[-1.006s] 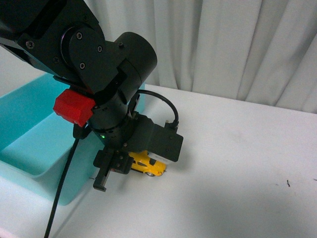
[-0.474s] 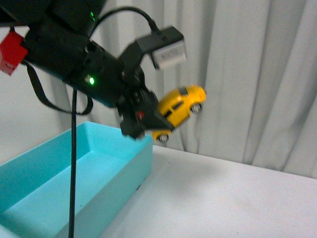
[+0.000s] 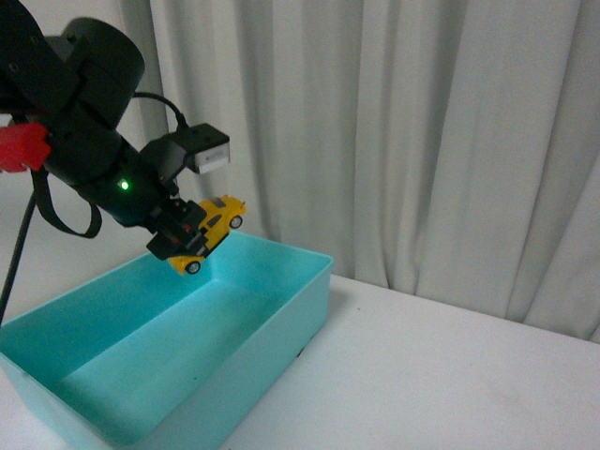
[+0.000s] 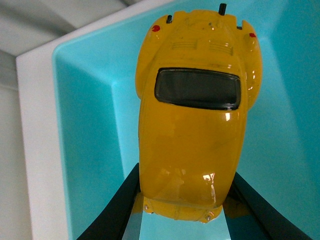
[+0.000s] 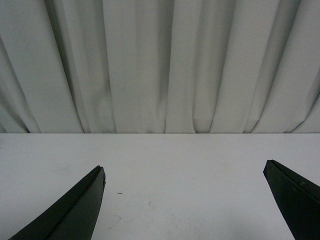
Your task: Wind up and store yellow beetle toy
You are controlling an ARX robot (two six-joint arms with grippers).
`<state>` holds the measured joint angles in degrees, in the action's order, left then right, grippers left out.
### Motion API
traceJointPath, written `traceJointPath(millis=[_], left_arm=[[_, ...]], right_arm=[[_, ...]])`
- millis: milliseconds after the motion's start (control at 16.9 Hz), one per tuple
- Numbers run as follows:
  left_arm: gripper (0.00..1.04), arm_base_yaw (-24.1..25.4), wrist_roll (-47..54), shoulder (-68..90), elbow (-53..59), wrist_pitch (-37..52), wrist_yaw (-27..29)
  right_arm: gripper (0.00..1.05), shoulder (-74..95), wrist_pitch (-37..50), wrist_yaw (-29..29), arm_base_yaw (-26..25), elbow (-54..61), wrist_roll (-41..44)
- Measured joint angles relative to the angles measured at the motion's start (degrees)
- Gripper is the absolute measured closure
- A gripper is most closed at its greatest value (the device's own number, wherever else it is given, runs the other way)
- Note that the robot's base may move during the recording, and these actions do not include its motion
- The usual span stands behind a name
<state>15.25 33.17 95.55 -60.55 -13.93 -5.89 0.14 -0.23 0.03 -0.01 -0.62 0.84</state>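
Observation:
The yellow beetle toy point(image 3: 208, 232) is a glossy yellow car with dark windows and black wheels. My left gripper point(image 3: 187, 236) is shut on it and holds it tilted in the air above the far part of the turquoise bin point(image 3: 281, 309). In the left wrist view the toy point(image 4: 192, 125) fills the middle, clamped between the black fingers point(image 4: 117, 205), with the bin's inside point(image 4: 85, 140) below it. My right gripper point(image 5: 185, 175) is open and empty above the white table point(image 5: 175, 165); it does not show in the front view.
The open turquoise bin stands on the white table point(image 3: 450, 375) at the left. A white pleated curtain point(image 3: 422, 141) hangs behind the table. A small dark speck point(image 5: 119, 192) lies on the table in the right wrist view.
My left gripper lifted the toy off the table and carried it up and left; it now hangs over the bin, lower than half a second ago.

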Motion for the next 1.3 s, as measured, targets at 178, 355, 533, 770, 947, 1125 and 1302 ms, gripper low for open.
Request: traceJointPath(millis=[178,355,533,770,947,1125,1302], left_arm=[[0.66,0.39,2.84,7.54,2.21,5.49,9.18],[0.66,0.39,3.32,12.13,2.93,8.55,11.19],[0.66,0.35,3.19,15.23,2.95,10.62,12.09],[0.48,-1.01,2.95,17.44,2.95,8.37,11.39],[0.06,-0.79,1.73,16.11,2.93,7.39,8.20],[0.07,-0.02,1.18,9.03,2.93,8.24,3.54],[0.07,0.07,-0.11,0.00,3.17,8.11,0.04]], right_arm=[[0.07,0.00,0.00,-0.02,0.00,0.00,0.00],[0.07,0.00,0.00,-0.02,0.00,0.00,0.00],[0.07,0.00,0.00,-0.02,0.00,0.00,0.00],[0.07,0.00,0.00,-0.02,0.00,0.00,0.00],[0.07,0.00,0.00,0.00,0.00,0.00,0.00],[0.07,0.00,0.00,-0.02,0.00,0.00,0.00],[0.07,0.00,0.00,-0.02,0.00,0.00,0.00]])
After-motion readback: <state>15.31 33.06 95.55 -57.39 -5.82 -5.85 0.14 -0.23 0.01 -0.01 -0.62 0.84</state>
